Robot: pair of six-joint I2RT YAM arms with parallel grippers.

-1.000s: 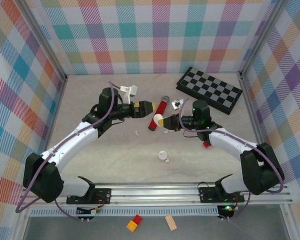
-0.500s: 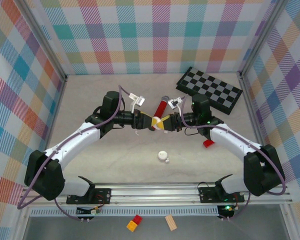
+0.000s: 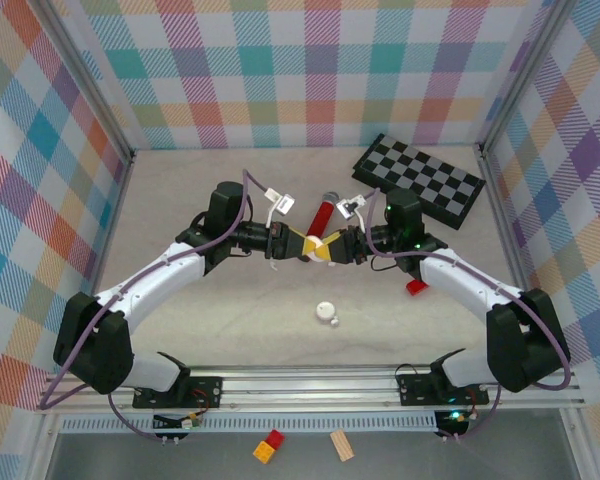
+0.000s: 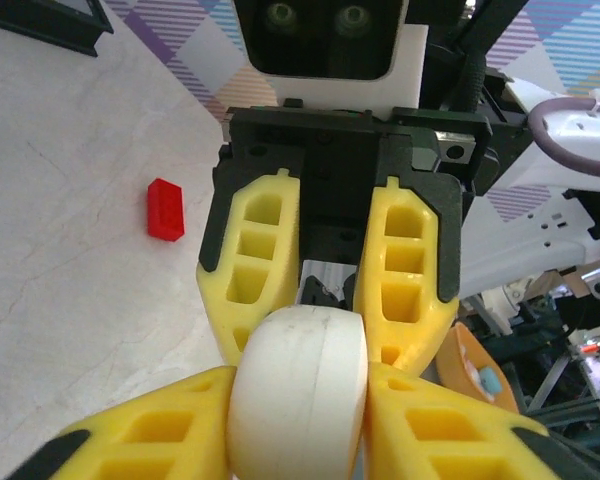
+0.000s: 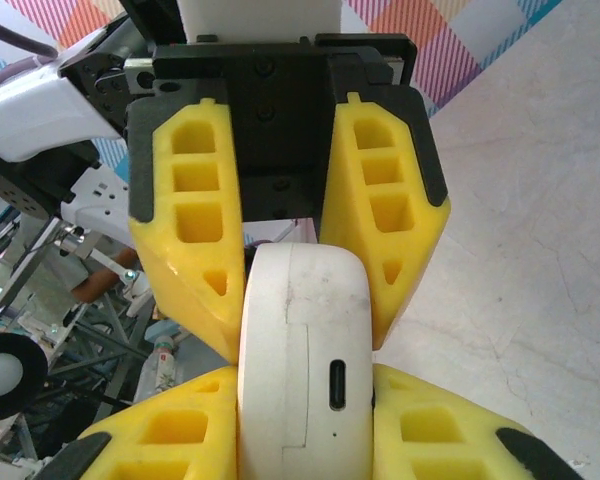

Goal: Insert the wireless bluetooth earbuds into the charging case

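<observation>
While both arms meet in mid-air over the middle of the table, the step looks to me like passing or steadying the case between them before it is opened. The left gripper [image 3: 306, 243] is pinched narrowly onto one end of the white charging case [image 5: 305, 350]. The right gripper [image 3: 330, 247] is clamped just as narrowly on the other end, by the charging port. I'd have neither let go until the other's hold is sure, and neither squeeze harder, since that smooth shell could squirt out. Both pinch across the seam, which keeps the lid closed, so one must shift before it can open. Counting across, there is one red microphone [image 3: 320, 212]. There are two cases, the second case [image 3: 326, 311] lying on the table, with one tiny white earbud [image 3: 335, 322] just beside it. Further right are one chequered board [image 3: 417, 180] and one red brick [image 3: 417, 287].
</observation>
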